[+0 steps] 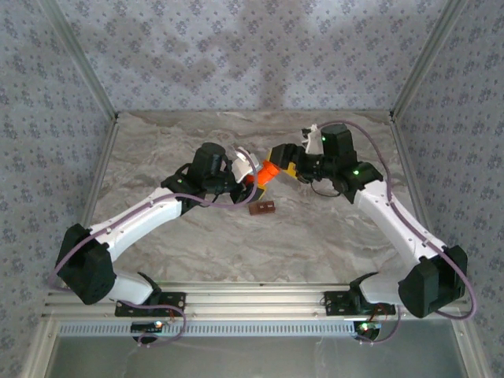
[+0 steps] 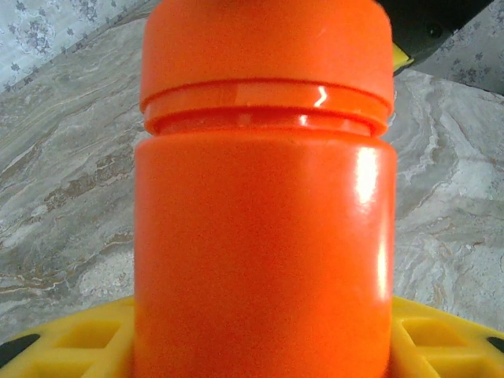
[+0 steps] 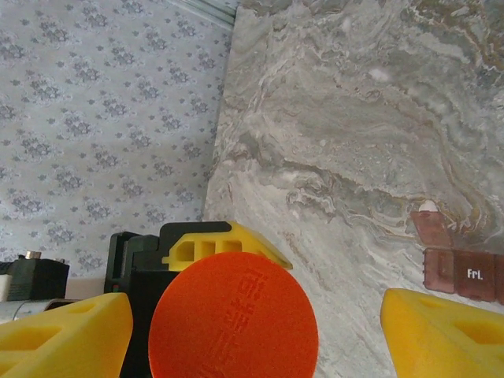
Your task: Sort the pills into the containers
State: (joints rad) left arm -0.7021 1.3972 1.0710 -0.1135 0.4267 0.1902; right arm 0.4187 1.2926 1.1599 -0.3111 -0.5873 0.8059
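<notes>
One orange pill bottle (image 2: 264, 236) clamped in left gripper (image 1: 252, 176), right gripper (image 3: 253, 335) spread wide astride its cap (image 3: 232, 311). Embossed cap lettering illegible; "Fri" legible on reddish-brown pill organiser (image 3: 465, 274).

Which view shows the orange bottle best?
Left wrist: the orange bottle appears close and side-on, body and cap both clear. Right wrist looks at the cap end-on; top external has it small and distant.

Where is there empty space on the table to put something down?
Bare table lies between the pill strip and the near rail, and along the back wall. The middle is crowded: the left gripper and right gripper meet at the orange bottle.
</notes>
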